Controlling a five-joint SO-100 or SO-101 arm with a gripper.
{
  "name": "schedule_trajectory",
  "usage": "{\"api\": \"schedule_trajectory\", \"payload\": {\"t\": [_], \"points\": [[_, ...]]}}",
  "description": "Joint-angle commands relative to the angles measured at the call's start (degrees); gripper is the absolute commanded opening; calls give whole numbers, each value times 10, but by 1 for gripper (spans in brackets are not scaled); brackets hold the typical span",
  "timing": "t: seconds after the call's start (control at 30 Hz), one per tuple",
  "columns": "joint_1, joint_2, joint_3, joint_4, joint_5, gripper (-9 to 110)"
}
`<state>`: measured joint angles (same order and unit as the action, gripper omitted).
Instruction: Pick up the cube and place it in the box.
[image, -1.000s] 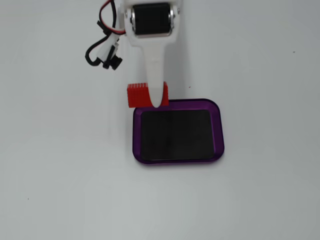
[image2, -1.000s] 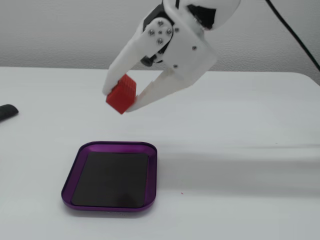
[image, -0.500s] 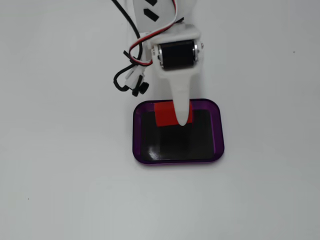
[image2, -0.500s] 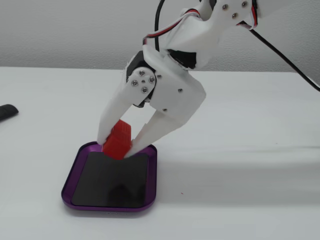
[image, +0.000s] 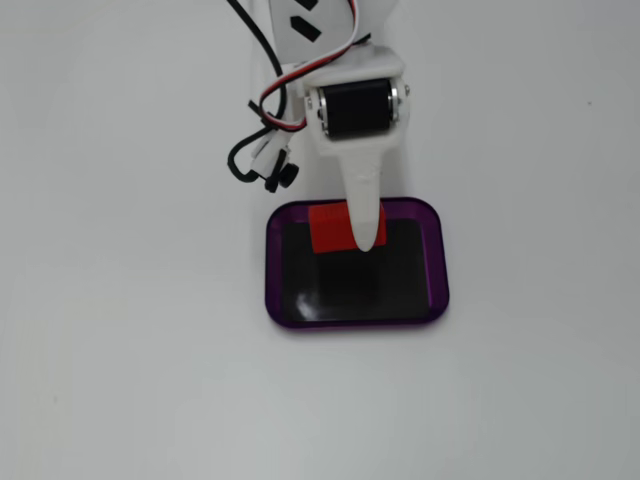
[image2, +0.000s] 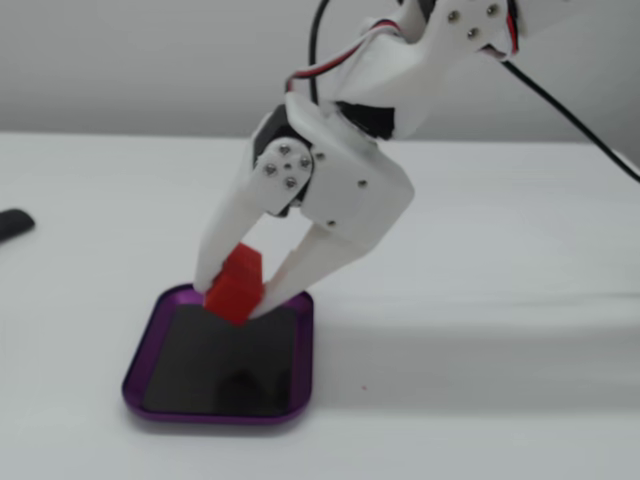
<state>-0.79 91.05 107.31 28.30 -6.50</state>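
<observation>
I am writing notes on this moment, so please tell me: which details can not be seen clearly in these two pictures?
- Cube: in a fixed view from above, the gripper covers its right part.
- Box: in a fixed view from the side, cube and fingers hide its far rim; whether the cube touches the bottom cannot be told.
- Arm: cut off by the top edge in both fixed views.
- Dark object: cut off at the left edge; unidentifiable.

No text, label, brand, number or sign could be read anywhere in either fixed view. The small bright red ribbed cube (image2: 236, 286), the shallow purple-rimmed, black-bottomed box (image: 436, 262) and the white plastic gripper (image2: 233, 299) all carried plain, unmarked surfaces.
</observation>
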Motion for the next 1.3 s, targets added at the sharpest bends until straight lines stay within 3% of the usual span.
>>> {"api": "schedule_trajectory", "payload": {"t": [0.0,0.23,0.63,0.87,1.13,1.27], "points": [[-1,9,-20,-4,-1,2],[-1,10,-19,-3,-1,15],[-2,84,-26,66,-2,16],[0,328,42,135,3,17],[11,780,332,158,-3,17],[67,1000,468,190,-3,17]]}}
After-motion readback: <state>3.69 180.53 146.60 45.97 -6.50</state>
